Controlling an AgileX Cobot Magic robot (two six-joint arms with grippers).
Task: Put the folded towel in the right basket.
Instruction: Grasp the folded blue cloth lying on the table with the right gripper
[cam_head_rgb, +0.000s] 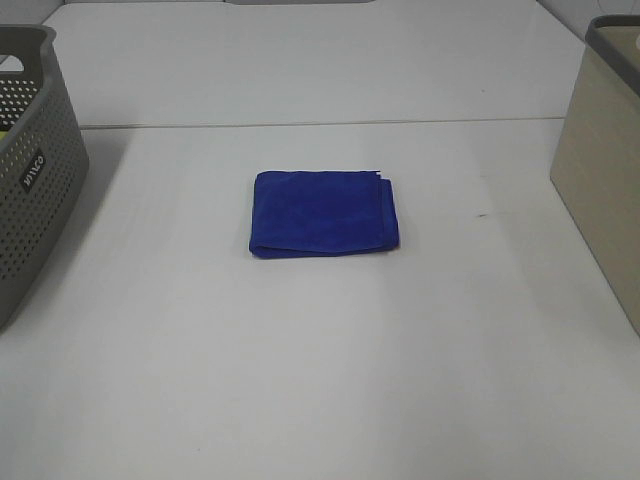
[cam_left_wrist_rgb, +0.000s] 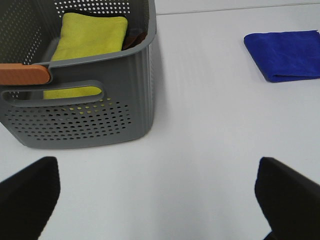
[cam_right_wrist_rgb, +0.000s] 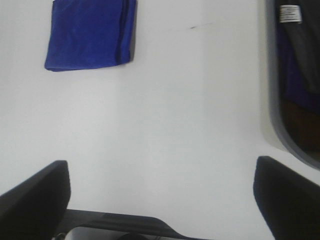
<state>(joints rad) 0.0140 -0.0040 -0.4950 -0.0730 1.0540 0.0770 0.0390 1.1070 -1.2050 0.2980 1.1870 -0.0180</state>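
A folded blue towel (cam_head_rgb: 323, 213) lies flat in the middle of the white table. It also shows in the left wrist view (cam_left_wrist_rgb: 286, 54) and the right wrist view (cam_right_wrist_rgb: 91, 33). The right basket (cam_head_rgb: 604, 160), beige with a grey rim, stands at the table's right edge; its rim shows in the right wrist view (cam_right_wrist_rgb: 272, 90). My left gripper (cam_left_wrist_rgb: 157, 195) is open and empty, near the grey basket, far from the towel. My right gripper (cam_right_wrist_rgb: 162, 190) is open and empty, between towel and right basket. Neither gripper shows in the exterior view.
A grey perforated basket (cam_head_rgb: 30, 170) stands at the table's left edge; in the left wrist view it (cam_left_wrist_rgb: 85, 100) holds a yellow towel (cam_left_wrist_rgb: 90, 40). A table seam (cam_head_rgb: 320, 124) runs across behind the blue towel.
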